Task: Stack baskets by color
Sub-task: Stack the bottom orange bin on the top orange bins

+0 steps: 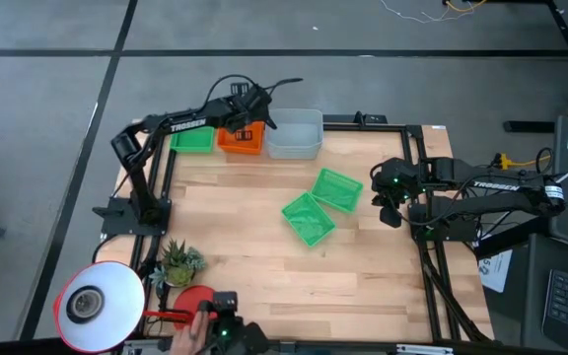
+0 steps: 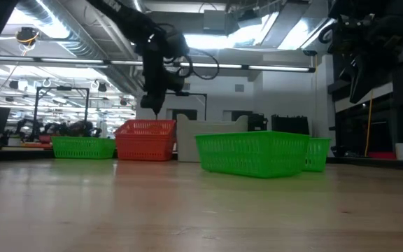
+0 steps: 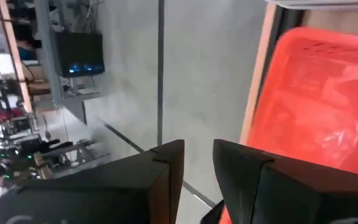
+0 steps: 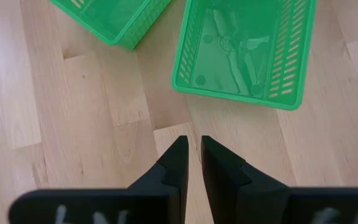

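Note:
A red-orange basket [image 1: 240, 139] stands at the table's far edge, between a green basket [image 1: 192, 139] and a light grey basket [image 1: 295, 134]. In the low view the red-orange basket [image 2: 145, 140] rises higher than the green one [image 2: 84, 147] beside it. My left gripper [image 1: 251, 120] hovers just above the red-orange basket [image 3: 316, 106], open, with nothing between its fingers [image 3: 166, 171]. Two more green baskets [image 1: 336, 189] [image 1: 309, 218] rest on their bottoms mid-table. My right gripper [image 4: 193, 149] waits above the table's right side with a narrow gap between its fingers, a green basket [image 4: 244, 50] ahead of it.
A white lamp head [image 1: 97, 304], a small plant [image 1: 178, 262] and a round red lamp base [image 1: 195, 300] stand at the near left corner. Black frame rails [image 1: 427, 177] run along the table's edges. Bare wood [image 1: 264, 266] lies between the green baskets and the near edge.

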Controlling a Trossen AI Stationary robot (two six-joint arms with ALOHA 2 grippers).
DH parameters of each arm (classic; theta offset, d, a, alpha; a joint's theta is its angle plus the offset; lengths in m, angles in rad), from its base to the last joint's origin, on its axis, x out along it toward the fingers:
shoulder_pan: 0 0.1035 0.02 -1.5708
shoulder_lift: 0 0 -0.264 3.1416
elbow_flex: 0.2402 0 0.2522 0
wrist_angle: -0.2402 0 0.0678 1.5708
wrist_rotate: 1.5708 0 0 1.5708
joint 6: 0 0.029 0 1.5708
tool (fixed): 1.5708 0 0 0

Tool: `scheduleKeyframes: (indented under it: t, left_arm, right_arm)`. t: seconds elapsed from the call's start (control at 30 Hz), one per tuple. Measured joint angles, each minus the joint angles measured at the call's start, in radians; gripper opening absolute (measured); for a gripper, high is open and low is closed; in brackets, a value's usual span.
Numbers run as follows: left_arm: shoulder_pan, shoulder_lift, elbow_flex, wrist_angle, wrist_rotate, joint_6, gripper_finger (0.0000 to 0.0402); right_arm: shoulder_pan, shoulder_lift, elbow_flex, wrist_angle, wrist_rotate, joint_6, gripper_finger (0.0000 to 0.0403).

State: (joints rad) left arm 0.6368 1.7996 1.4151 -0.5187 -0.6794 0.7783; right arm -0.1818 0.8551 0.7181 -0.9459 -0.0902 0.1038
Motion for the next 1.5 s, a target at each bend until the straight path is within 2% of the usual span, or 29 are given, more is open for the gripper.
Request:
scheduleKeyframes:
  t: [0.5,0.63,0.77,0.87,0.97,1.0,1.1,1.17,1.37,1.5]
  left_arm:
    - [0.059,0.127,-0.02,0.044,-0.014,-0.04,0.0079]
    - [0.056,0.128,-0.019,0.062,-0.02,-0.039,0.0079]
    - [0.021,0.077,-0.003,0.056,-0.013,-0.065,0.0079]
    - [-0.022,0.019,0.004,-0.033,0.033,-0.108,0.0079]
    - [-0.066,-0.033,0.006,-0.161,0.142,-0.218,0.0079]
    - [-0.075,-0.045,0.007,-0.209,0.207,-0.27,0.0079]
    - [-0.09,-0.043,0.003,-0.343,0.487,-0.407,0.0079]
    - [-0.107,-0.026,-0.017,-0.368,0.581,-0.433,0.0076]
    - [-0.132,0.028,-0.093,-0.298,0.56,-0.379,0.0064]
    - [-0.109,0.044,-0.124,-0.208,0.501,-0.375,0.0063]
  right_arm:
    - [0.0,0.0,0.0,0.0,0.0,0.0,0.0044]
    - [0.0,0.0,0.0,0.0,0.0,0.0,0.0044]
    - [0.0,0.0,0.0,0.0,0.0,0.0,0.0044]
    - [0.0,0.0,0.0,0.0,0.0,0.0,0.0044]
    - [0.0,0.0,0.0,0.0,0.0,0.0,0.0044]
    - [0.0,0.0,0.0,0.0,0.0,0.001,0.0044]
    - [0.0,0.0,0.0,0.0,0.0,0.001,0.0044]
    - [0.0,0.0,0.0,0.0,0.0,0.001,0.0044]
    - [0.0,0.0,0.0,0.0,0.0,0.001,0.0044]
    - [0.0,0.0,0.0,0.0,0.0,0.001,0.0044]
